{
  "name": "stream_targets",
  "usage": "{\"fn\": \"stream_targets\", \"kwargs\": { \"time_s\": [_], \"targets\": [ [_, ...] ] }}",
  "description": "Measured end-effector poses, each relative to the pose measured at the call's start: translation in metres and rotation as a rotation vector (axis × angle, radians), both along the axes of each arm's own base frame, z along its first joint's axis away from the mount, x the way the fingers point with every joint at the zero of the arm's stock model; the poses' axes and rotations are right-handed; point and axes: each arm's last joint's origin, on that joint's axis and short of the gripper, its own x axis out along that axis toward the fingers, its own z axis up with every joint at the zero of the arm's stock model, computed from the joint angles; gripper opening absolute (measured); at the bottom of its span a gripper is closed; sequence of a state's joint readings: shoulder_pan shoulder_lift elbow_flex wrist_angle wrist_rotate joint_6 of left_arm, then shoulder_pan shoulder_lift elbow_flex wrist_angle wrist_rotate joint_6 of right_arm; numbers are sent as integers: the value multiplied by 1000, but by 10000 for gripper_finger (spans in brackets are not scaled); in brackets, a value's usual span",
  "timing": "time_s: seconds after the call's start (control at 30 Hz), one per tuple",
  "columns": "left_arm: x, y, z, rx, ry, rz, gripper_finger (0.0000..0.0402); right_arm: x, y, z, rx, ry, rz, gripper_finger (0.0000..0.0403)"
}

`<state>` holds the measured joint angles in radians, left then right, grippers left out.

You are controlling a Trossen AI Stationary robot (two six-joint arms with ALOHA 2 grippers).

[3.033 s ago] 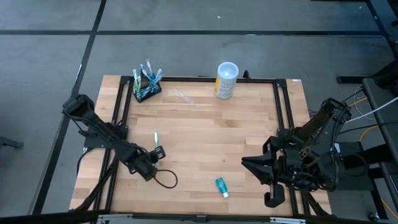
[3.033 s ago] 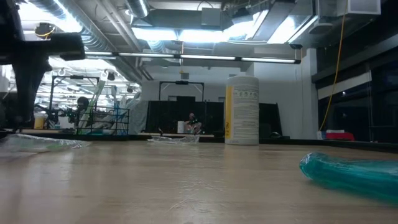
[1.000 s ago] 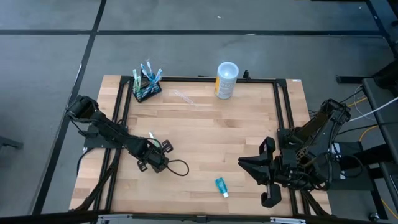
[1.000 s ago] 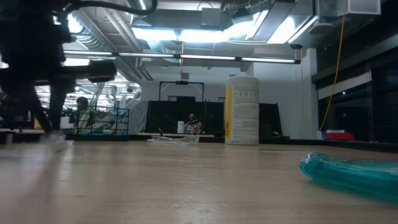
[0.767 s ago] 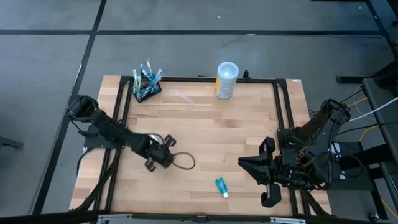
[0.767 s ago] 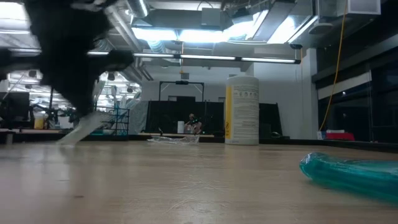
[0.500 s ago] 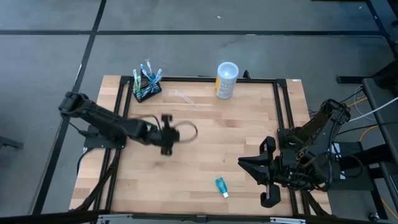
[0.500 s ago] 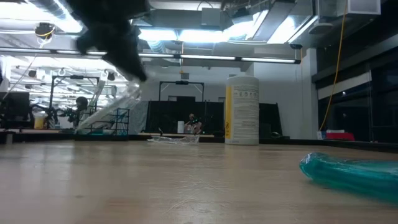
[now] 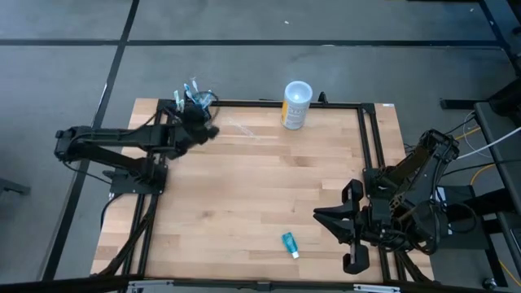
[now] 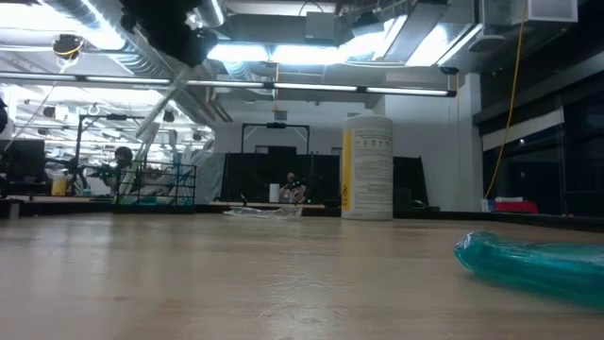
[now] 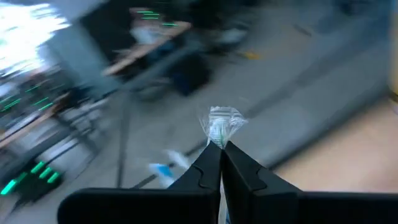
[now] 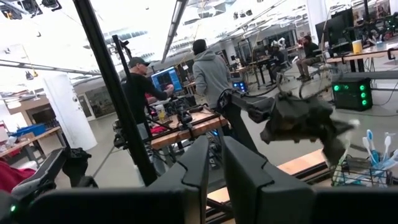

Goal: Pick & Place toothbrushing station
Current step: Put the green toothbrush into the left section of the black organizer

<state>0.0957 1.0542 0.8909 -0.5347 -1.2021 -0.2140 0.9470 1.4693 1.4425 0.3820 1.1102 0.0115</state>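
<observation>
Your two arms: dark, jointed, cabled.
You see the left arm (image 9: 114, 138) as slim black links with a looping black cable, and the right arm (image 9: 407, 195) bulkier, trailing white and yellow cables; its fingers (image 12: 199, 168) are matte black, flat-faced.

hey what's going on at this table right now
The left gripper, jaws shut on a wrapped toothbrush, is up at the table's far left corner by the toothbrushing station, which already holds several brushes. The right gripper waits near the right edge. A white-and-yellow wipes canister stands at the far edge, and a small teal tube lies near the front.
</observation>
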Motion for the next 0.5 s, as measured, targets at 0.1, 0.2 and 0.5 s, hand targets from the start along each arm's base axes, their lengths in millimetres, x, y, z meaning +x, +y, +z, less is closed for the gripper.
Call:
{"fn": "stream_targets", "kwargs": {
  "time_s": [0.1, 0.2, 0.5],
  "targets": [
    [-3, 11, 7, 76, -103, 149, 1, 0, 0, 0, -4, 0, -1, 49],
    [-3, 22, 9, 121, -138, 252, 1, 0, 0, 0, -4, 0, 0, 49],
    [-9, 51, 3, 188, -288, 491, 1, -1, 1, 0, 41, -8, 11, 49]
  ]
}}
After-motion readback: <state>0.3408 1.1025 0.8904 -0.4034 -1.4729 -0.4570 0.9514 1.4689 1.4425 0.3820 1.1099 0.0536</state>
